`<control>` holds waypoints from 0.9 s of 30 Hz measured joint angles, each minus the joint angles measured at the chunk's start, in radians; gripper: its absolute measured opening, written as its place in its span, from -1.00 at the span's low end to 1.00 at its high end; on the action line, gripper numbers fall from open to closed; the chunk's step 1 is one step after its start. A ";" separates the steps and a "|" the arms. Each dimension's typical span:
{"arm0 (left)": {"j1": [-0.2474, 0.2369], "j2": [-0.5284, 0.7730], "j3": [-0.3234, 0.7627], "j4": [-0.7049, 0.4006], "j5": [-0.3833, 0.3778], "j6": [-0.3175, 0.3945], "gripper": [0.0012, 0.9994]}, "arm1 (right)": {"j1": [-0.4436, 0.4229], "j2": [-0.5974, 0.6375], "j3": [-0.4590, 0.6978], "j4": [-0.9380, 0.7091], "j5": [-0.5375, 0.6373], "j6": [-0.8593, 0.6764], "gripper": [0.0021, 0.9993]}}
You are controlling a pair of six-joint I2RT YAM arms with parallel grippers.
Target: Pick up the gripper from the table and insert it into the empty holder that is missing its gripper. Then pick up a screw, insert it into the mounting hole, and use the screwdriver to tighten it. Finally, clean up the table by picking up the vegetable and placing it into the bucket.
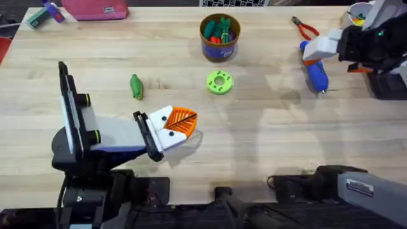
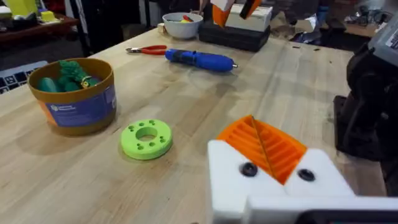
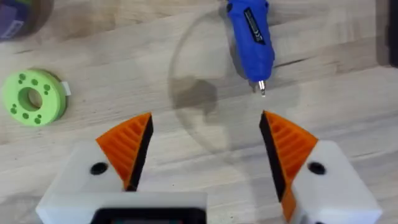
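Observation:
The blue screwdriver (image 1: pixel 316 75) lies at the table's far right, its silver bit (image 3: pixel 262 90) pointing toward the near edge. My right gripper (image 1: pixel 316 51) hovers over it, open (image 3: pixel 205 155), with nothing between its orange pads. My left gripper (image 1: pixel 180 122) is well above the table's near middle and shut (image 2: pixel 267 149), its orange pads pressed together. The green vegetable (image 1: pixel 136 86) lies on the wood to its far left. The blue bucket (image 1: pixel 220 37) stands at the far middle, holding green toy pieces (image 2: pixel 68 74). The loose gripper, the holder and the screw are out of view.
A lime-green disc with holes (image 1: pixel 220 83) lies just in front of the bucket. Red-handled pliers (image 1: pixel 305 28) lie beyond the screwdriver, near a white bowl (image 2: pixel 182 23). A pink case (image 1: pixel 95 9) sits at the far left edge.

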 joint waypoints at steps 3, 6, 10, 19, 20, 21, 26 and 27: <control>0.000 0.000 0.000 0.000 0.000 0.000 -0.96 | -0.014 0.010 0.006 -0.010 0.015 -0.034 0.99; 0.000 0.000 0.000 0.000 0.000 0.000 -0.96 | -0.035 0.062 0.046 -0.034 0.035 -0.063 0.98; 0.000 0.000 0.000 0.000 0.000 0.000 -0.96 | -0.062 0.155 0.130 -0.011 0.046 -0.117 0.99; 0.000 0.000 0.000 0.000 0.000 0.000 -0.96 | -0.136 0.403 0.172 0.156 0.041 -0.279 0.99; 0.000 0.000 0.000 0.000 0.000 0.000 -0.96 | -0.141 0.427 0.174 0.157 0.038 -0.290 0.99; 0.000 0.000 0.000 0.000 0.000 0.000 -0.96 | -0.145 0.451 0.176 0.160 0.034 -0.301 0.99; 0.000 0.000 0.000 0.000 0.000 0.000 -0.96 | -0.150 0.551 0.221 0.184 0.029 -0.364 0.99; 0.000 0.000 0.000 0.000 0.000 0.000 -0.96 | -0.150 0.566 0.235 0.193 0.029 -0.374 0.99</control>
